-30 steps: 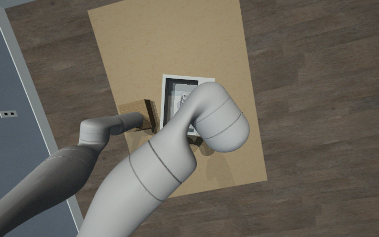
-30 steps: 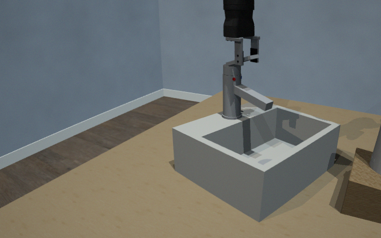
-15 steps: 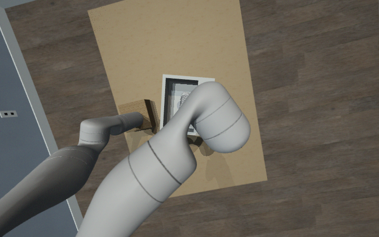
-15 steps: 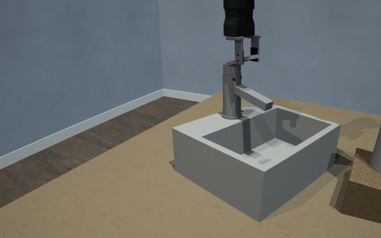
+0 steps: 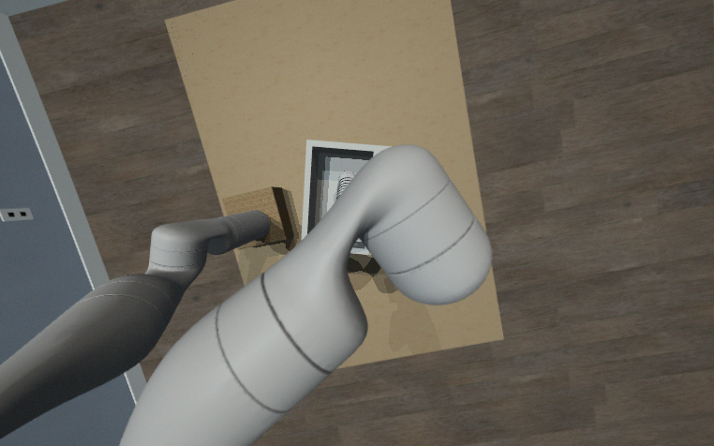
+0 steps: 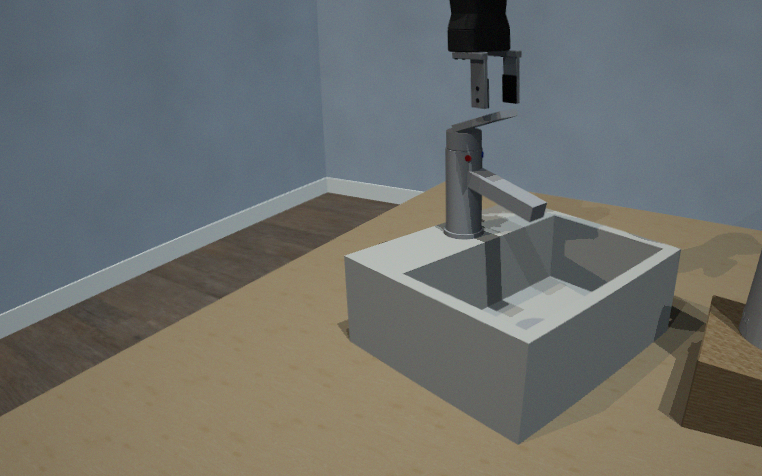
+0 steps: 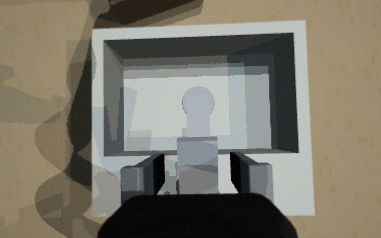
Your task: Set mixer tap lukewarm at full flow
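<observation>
While the pincer (image 6: 495,89) (image 7: 197,167) hangs spread at twelve o'clock above the smooth grey lever (image 6: 484,121), the squared spout (image 6: 507,192) slants toward four o'clock over the white, boxy basin (image 6: 437,331) (image 7: 299,120).

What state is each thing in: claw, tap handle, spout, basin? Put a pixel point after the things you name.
Claw (image 6: 495,105) (image 7: 197,167): open, above the handle, holding nothing.
Tap handle (image 6: 486,120): tilted upward, out over the spout.
Spout (image 6: 508,194): slanting down toward the basin.
Basin (image 6: 437,355) (image 7: 306,115) (image 5: 307,188): upright, open-topped.
</observation>
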Tool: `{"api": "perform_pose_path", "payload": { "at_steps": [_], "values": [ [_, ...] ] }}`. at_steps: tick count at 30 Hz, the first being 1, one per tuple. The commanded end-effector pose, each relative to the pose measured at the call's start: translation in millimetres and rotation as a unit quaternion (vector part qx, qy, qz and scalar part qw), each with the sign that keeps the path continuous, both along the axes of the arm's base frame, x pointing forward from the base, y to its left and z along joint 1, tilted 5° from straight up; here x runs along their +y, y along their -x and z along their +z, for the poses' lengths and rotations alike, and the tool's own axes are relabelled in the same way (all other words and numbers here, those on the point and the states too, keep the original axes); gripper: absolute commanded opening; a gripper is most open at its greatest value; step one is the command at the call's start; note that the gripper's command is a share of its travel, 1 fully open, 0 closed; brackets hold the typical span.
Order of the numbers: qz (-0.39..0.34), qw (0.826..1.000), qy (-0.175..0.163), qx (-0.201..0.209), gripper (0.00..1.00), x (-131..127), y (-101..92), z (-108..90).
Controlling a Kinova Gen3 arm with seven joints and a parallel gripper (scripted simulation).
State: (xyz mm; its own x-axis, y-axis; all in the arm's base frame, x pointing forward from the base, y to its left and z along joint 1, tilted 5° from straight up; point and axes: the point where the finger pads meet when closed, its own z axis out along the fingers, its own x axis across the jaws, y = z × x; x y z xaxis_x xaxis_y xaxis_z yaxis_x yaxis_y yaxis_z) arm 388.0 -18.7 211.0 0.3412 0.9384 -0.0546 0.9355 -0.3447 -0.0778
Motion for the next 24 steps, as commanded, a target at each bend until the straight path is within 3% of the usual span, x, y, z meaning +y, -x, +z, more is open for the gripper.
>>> {"api": "perform_pose_path", "payload": {
  "at_steps": [1, 15, 24],
  "values": [
    [-0.001, 1.0, 0.001, -0.006, 1.0, 0, -3.7, 9.9],
    [-0.001, 1.0, 0.001, -0.006, 1.0, 1, -5.9, 37.5],
    [-0.001, 1.0, 0.001, -0.006, 1.0, 1, -6.3, 42.5]
  ]
}}
